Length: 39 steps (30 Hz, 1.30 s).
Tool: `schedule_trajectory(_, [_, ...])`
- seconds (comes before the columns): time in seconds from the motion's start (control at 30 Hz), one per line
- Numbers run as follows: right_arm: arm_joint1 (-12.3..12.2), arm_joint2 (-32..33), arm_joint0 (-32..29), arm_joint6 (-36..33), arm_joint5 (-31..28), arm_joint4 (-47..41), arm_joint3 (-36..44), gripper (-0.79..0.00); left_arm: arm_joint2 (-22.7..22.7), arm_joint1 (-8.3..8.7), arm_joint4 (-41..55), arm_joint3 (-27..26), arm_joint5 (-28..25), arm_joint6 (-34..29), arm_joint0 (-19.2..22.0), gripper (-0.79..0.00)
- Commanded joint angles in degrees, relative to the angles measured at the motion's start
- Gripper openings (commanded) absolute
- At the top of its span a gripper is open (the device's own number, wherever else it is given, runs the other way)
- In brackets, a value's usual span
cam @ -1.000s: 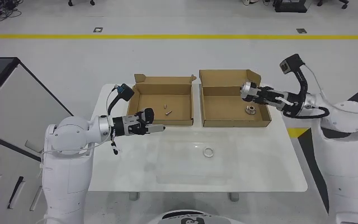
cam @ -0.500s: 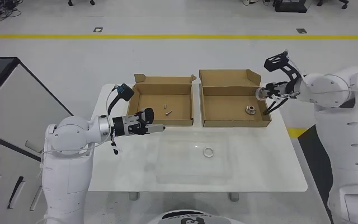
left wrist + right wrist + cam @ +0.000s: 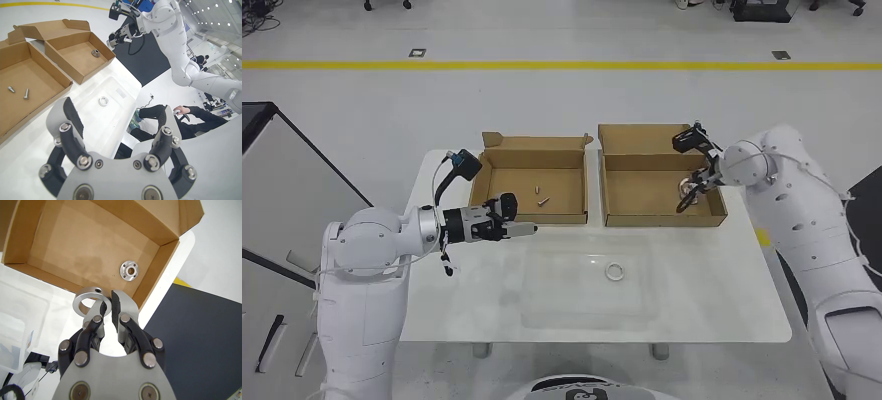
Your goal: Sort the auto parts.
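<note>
Between the right jaws, a collar (image 3: 88, 292) (flange (image 3: 124, 273) in box (image 3: 162, 262))

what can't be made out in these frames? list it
- Top view: the held ring is too small to pick out at the right gripper, which also covers part of the flange.
- Right wrist view: the ring's clamped stretch is hidden between the finger pads.
- Top view: the two bolts are too small to tell their head type.
- Left wrist view: the box holding the bolts is cut off by the picture's edge.
</note>
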State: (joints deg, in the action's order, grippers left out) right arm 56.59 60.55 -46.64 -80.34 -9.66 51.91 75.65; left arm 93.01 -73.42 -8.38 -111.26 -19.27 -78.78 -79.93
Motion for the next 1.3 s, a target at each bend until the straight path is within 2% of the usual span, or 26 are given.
schedule_trajectory(0.0, [0.5,-1.6,0.6,2.4,1.0,0.8,-2.9,-0.785,0.0,0.00,0.0,0.0,0.0,0.0,0.0,0.000])
schedule_trajectory(0.4, [3.8,-6.2,4.2,15.6,7.4,-0.7,-15.9,-0.785,0.0,0.00,0.0,0.0,0.0,0.0,0.0,0.000])
schedule_trajectory(0.63, [6.0,-9.5,5.6,20.9,9.8,-1.5,-22.1,-0.785,0.0,0.00,0.0,0.0,0.0,0.0,0.0,0.000])
schedule_trajectory(1.27, [12.4,-16.7,11.1,24.4,9.4,-4.0,-37.6,-0.785,0.0,0.00,0.0,0.0,0.0,0.0,0.0,0.000])
